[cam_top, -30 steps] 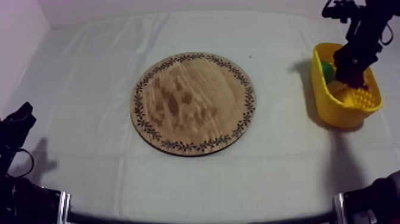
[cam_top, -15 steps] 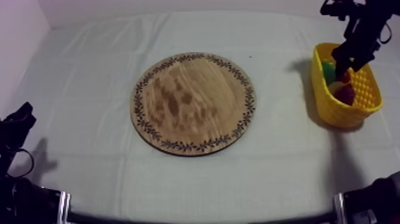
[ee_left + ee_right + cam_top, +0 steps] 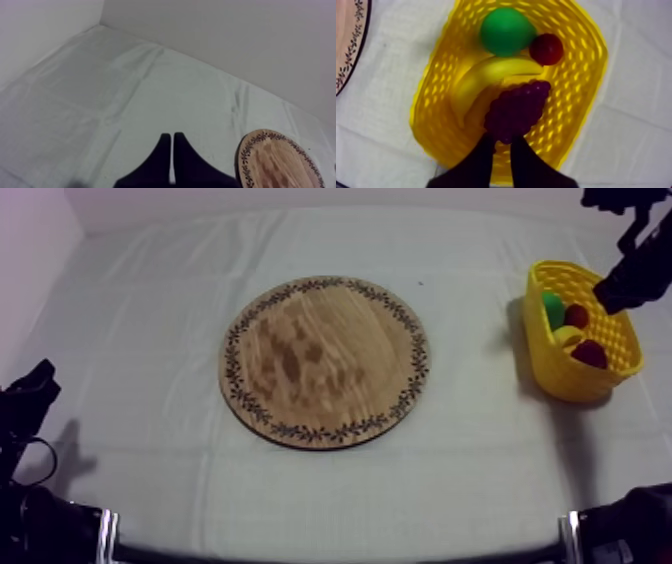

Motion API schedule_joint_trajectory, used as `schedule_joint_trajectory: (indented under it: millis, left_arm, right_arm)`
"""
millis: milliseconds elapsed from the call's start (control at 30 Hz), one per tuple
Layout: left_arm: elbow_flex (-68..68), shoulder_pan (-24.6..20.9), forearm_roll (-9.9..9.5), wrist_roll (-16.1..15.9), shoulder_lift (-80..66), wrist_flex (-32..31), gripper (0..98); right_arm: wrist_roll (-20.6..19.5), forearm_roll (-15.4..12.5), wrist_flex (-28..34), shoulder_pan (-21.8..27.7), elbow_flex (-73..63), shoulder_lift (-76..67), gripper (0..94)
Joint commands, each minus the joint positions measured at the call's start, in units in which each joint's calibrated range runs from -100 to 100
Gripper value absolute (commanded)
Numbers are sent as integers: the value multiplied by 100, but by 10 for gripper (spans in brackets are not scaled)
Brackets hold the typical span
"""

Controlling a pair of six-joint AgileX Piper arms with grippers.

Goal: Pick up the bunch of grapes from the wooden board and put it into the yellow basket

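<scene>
Grapes (image 3: 513, 112) lay in the basket (image 3: 428, 117) near the right edge, dark purple; right gripper (image 3: 503, 142) nearly closed above, left gripper (image 3: 171, 136) pressed together.

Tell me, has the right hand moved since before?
Yes. The right hand has lifted out of the yellow basket and now sits at its right rim, leaving the bunch of grapes inside.

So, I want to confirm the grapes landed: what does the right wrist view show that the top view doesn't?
Right wrist view: bunch of grapes lying on the banana, right gripper near them, jaws nearly closed. Top view: the whole wooden board, bare, and left gripper at rest. Both: yellow basket holding pear and small red fruit.
</scene>
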Motion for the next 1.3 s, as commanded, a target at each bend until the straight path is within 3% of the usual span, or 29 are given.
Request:
schedule_joint_trajectory:
  millis: [0,200,567,833,1067,1167,1267]
  left_arm:
    - [-4,2,1,-1,2,-2,0]
    - [-4,2,1,-1,2,-2,0]
    - [-4,2,1,-1,2,-2,0]
    - [-4,2,1,-1,2,-2,0]
    - [-4,2,1,1,2,-2,0]
    - [-4,2,1,-2,2,-2,0]
    - [-4,2,1,-1,2,-2,0]
  right_arm:
    - [-208,92,-437,-31,661,-1024,45]
    - [-157,-39,-1377,-84,1667,-2396,9]
    - [-807,-560,-3454,-196,4003,-4800,3]
    - [-190,-1399,-3998,-307,5265,-6186,2]
    - [-733,-1272,-3831,-548,5600,-7193,3]
    - [-643,-1142,-3796,-625,5635,-7488,3]
    - [-295,-1073,-3769,-661,5690,-7621,3]
